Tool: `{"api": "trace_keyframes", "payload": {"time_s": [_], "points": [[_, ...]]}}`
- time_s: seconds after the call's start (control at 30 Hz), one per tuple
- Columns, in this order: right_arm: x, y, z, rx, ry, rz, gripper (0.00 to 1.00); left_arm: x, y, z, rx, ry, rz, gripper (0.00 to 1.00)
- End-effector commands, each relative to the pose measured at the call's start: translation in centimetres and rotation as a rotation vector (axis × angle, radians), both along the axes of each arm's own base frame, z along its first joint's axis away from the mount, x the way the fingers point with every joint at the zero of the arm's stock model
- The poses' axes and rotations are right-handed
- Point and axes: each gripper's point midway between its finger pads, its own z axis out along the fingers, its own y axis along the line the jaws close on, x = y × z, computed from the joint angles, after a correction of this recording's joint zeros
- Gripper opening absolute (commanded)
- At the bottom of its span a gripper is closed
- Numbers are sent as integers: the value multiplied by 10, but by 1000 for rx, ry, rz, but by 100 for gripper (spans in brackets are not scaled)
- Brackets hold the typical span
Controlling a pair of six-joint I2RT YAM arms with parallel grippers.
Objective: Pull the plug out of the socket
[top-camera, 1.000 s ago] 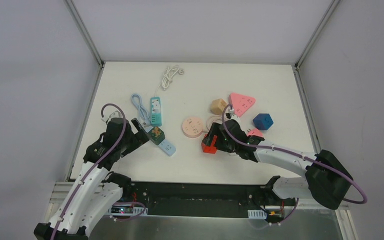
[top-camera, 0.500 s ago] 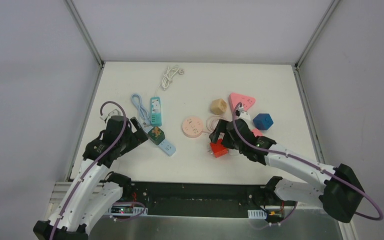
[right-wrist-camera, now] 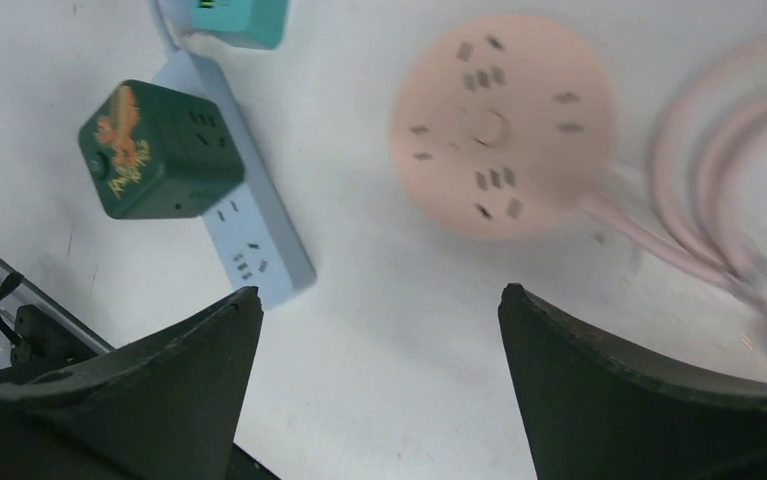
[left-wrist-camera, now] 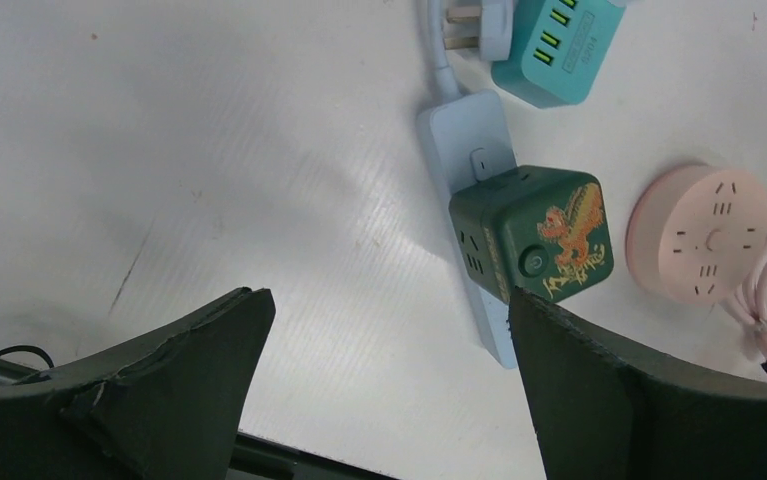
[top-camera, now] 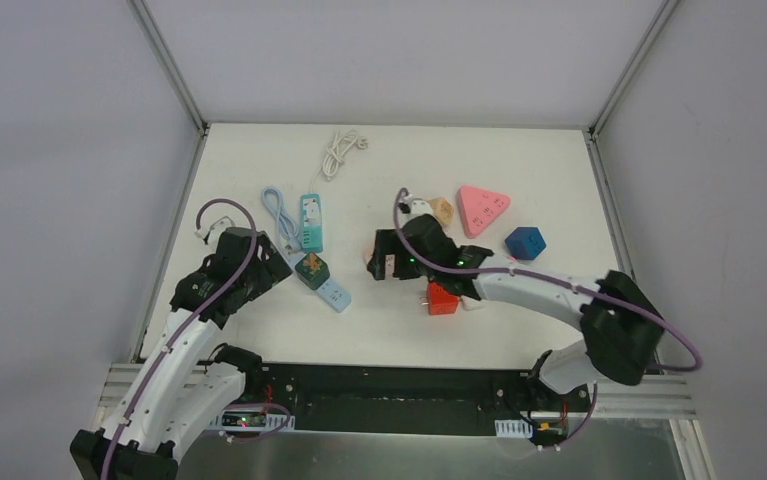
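A dark green cube plug (top-camera: 311, 266) with a gold dragon print sits plugged into a pale blue power strip (top-camera: 333, 293); it also shows in the left wrist view (left-wrist-camera: 544, 245) and the right wrist view (right-wrist-camera: 154, 150). The strip shows there too (left-wrist-camera: 474, 165) (right-wrist-camera: 254, 245). My left gripper (top-camera: 277, 258) (left-wrist-camera: 384, 380) is open and empty, just left of the cube. My right gripper (top-camera: 379, 262) (right-wrist-camera: 374, 390) is open and empty, over the table right of the strip, near the pink round socket (right-wrist-camera: 504, 125).
A teal socket (top-camera: 310, 222) with a white cord lies behind the strip. A red cube (top-camera: 443, 298), tan cube (top-camera: 443, 210), pink triangular socket (top-camera: 483, 207) and blue cube (top-camera: 524, 242) lie at right. The white cord (top-camera: 341, 150) lies at the back.
My right gripper let go of the red cube, left it on the table and swung left over the pink round socket. My left gripper stayed by the green cube.
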Motion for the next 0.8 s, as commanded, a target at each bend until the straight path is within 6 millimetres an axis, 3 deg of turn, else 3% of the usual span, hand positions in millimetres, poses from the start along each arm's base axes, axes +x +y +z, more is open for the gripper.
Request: {"api": "trace_keyframes", "payload": {"time_s": [0.0,0.07,0.17,0.3,0.47,0.53,0.7,0.77], "points": [[9,78,20,-16,-115,192,90,13,11,6,16,-21,56,95],[16,110,18,-60,-159,237,88,18,1,0,-50,6,37,95],[17,142,13,-77,-202,275,87,24,-12,-7,-135,51,14,93],[16,172,14,-48,-221,297,87,30,-22,-20,-218,106,17,91],[15,185,6,-54,-217,310,87,35,-19,-32,-293,127,70,89],[8,188,-4,-153,-301,512,87,36,-16,-35,-305,127,95,89],[8,192,-15,-178,-312,560,74,40,-16,-40,-362,119,136,88],[8,193,-16,-177,-313,561,74,43,-22,-39,-410,116,136,88]]}}
